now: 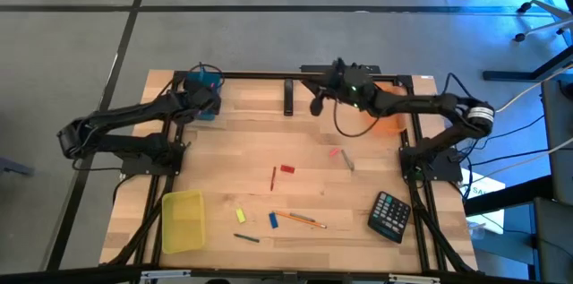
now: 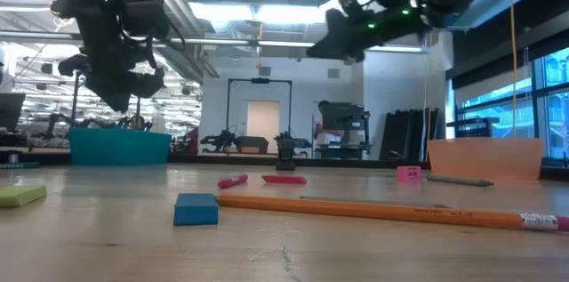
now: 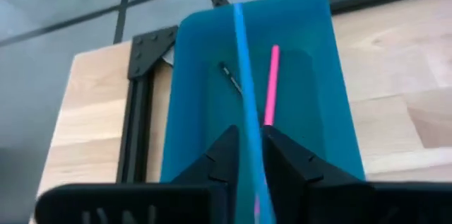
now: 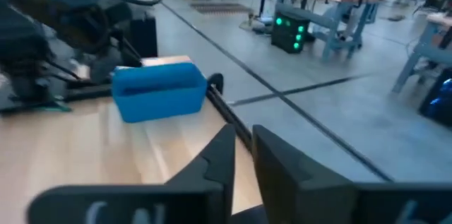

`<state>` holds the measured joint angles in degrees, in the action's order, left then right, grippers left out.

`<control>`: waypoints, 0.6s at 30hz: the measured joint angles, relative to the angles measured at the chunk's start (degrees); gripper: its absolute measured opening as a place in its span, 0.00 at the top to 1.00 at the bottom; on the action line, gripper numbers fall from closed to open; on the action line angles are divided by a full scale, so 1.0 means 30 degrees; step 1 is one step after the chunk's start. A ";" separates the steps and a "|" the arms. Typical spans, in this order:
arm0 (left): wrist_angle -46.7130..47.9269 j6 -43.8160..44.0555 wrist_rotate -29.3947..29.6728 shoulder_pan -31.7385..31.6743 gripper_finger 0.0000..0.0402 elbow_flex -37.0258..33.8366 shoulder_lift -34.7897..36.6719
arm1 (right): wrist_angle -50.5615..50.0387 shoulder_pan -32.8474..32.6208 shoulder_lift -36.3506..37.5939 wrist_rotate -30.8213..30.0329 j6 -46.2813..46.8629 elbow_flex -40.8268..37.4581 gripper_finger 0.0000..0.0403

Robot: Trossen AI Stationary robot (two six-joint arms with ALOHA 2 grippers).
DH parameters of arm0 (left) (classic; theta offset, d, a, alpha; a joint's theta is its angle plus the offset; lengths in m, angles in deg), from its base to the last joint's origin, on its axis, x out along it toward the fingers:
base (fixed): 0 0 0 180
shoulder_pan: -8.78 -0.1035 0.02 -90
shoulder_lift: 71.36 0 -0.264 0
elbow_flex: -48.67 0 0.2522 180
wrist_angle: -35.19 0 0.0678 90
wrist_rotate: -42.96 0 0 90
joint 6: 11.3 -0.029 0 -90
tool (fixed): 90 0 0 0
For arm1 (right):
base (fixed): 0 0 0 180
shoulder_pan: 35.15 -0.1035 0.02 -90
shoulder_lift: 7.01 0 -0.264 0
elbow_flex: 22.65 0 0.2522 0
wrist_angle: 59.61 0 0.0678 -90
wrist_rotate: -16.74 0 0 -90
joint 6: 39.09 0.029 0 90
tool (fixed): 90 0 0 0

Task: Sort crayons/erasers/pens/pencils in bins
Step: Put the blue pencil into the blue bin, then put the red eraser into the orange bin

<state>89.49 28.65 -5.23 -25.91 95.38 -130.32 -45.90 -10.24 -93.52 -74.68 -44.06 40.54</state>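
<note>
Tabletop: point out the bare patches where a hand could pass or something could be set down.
Bare wood runs between the teal bin and the orange bin, and down the left side above the yellow bin. Crowded: the front middle, from the red eraser past the pencil to the calculator.

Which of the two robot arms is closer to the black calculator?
The right. The right gripper hovers at the table's far edge, nearer the calculator; the left gripper is over the teal bin, far corner.
</note>
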 joint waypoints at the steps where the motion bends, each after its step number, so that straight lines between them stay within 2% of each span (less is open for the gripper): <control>1: 0.0038 -0.0010 -0.0081 -0.0163 0.84 0.0000 -0.0173 | -0.0425 0.0076 -0.0352 -0.0001 -0.0375 0.0577 0.83; 8: -0.0300 -0.0521 0.0314 -0.1272 0.77 0.0000 -0.1323 | -0.0747 0.0449 -0.3101 0.0009 -0.1082 0.3097 0.69; 13: -0.1082 -0.2110 0.0082 -0.1490 0.76 0.0000 -0.1792 | -0.0796 0.0850 -0.4594 0.0003 -0.1437 0.3894 0.65; 16: -0.2630 -0.3396 -0.1332 -0.1538 0.76 0.0000 -0.1739 | -0.0782 0.0956 -0.4716 0.0063 -0.0166 0.4254 0.65; 18: -0.3749 -0.4125 -0.3632 -0.1578 0.76 0.0000 -0.1639 | -0.1347 0.0988 -0.4598 0.0741 0.0871 0.4559 0.65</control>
<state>78.24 16.27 -16.13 -30.64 95.38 -135.24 -49.94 -7.28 -107.31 -72.45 -41.45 54.22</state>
